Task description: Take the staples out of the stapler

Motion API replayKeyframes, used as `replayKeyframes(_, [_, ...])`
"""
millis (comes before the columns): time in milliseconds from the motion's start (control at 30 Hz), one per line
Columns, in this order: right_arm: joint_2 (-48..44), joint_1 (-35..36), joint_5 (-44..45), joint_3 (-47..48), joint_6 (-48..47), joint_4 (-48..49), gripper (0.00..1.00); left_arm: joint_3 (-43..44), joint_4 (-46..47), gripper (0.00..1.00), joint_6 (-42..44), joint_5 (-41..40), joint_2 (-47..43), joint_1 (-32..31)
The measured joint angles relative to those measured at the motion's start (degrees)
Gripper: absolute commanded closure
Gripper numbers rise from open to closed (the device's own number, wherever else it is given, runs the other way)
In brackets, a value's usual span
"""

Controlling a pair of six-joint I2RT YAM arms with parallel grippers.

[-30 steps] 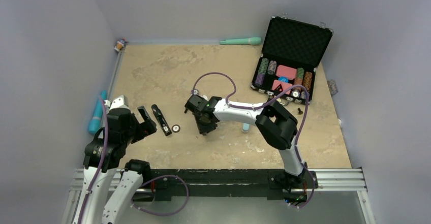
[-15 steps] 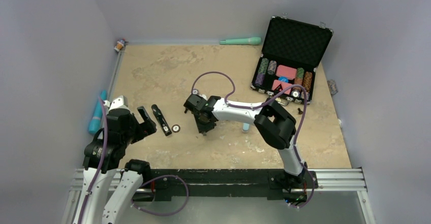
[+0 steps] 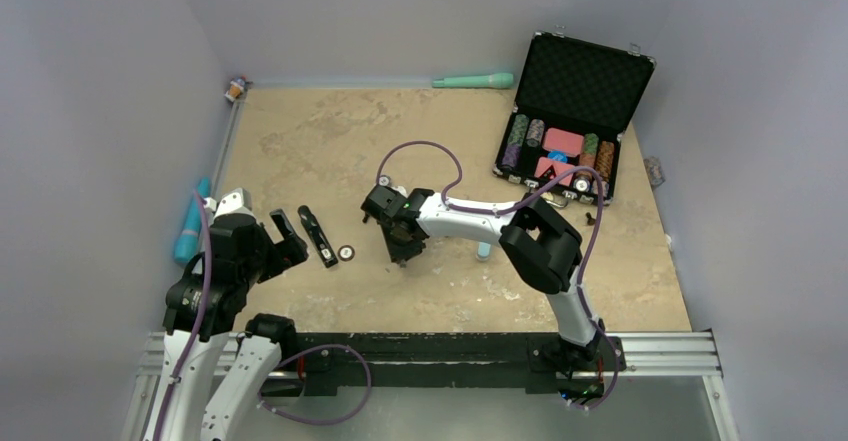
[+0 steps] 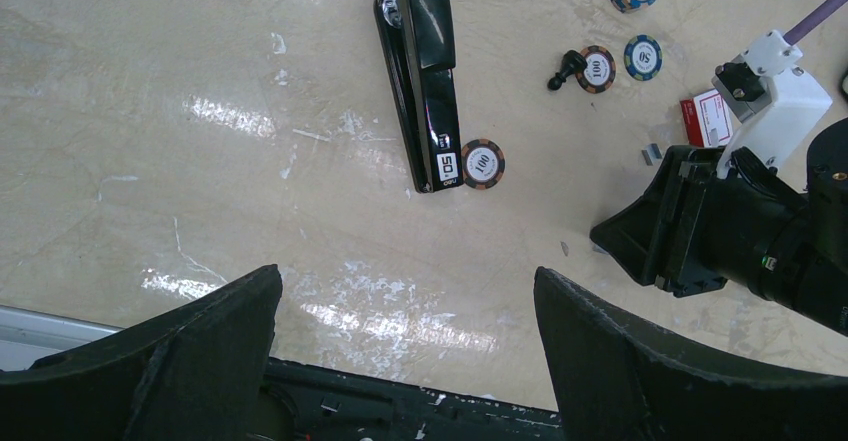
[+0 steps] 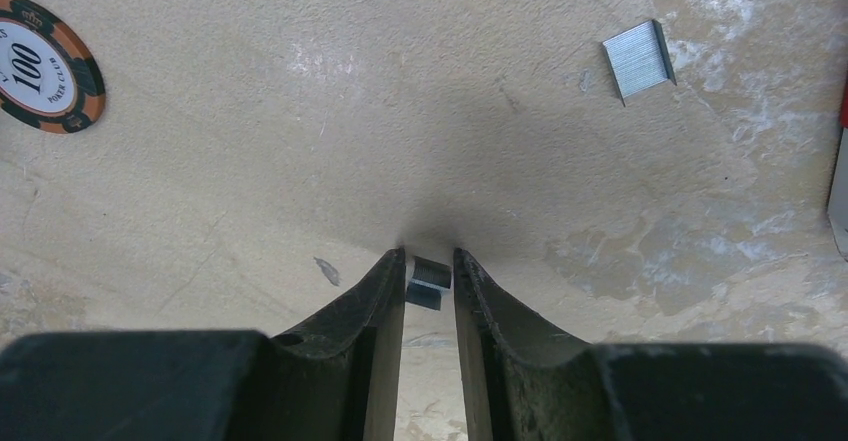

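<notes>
At the right wrist, the right end effector [image 5: 428, 257] is straddling the staples [image 5: 432, 272], its fingers covering their sides. The view's edges are cutting off a chip [image 5: 38, 61] and a box [image 5: 841, 201]. From above, those staples are showing too small to make out.

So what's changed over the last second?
The right end effector and its elbow crept slightly left early on, then stopped. Its fingers sit partly open around a small staple strip at the table surface. The open left end effector, the stapler and the poker chip beside it stayed put.
</notes>
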Motion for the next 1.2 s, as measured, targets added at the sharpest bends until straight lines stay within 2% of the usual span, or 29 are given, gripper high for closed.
replayKeyframes(300, [0.0, 0.0, 0.1, 0.0, 0.0, -0.4, 0.74, 0.0, 0.0, 0.0, 0.0, 0.0, 0.0, 0.0])
replayKeyframes(400, [0.0, 0.0, 0.2, 0.0, 0.0, -0.5, 0.81, 0.0, 0.0, 0.0, 0.0, 0.0, 0.0, 0.0])
replayKeyframes(633, [0.0, 0.0, 0.7, 0.0, 0.0, -0.9, 0.85, 0.0, 0.0, 0.0, 0.0, 0.0, 0.0, 0.4])
replayKeyframes(800, [0.0, 0.0, 0.8, 0.0, 0.0, -1.0, 0.85, 0.0, 0.0, 0.0, 0.0, 0.0, 0.0, 0.4])
replayKeyframes(967, [0.0, 0.0, 0.8, 0.1, 0.0, -1.4, 0.76, 0.0, 0.0, 0.0, 0.0, 0.0, 0.0, 0.4])
replayKeyframes(1200, [-0.2, 0.0, 1.0, -0.2, -0.2, -2.0, 0.76, 0.0, 0.0, 0.0, 0.0, 0.0, 0.0, 0.5])
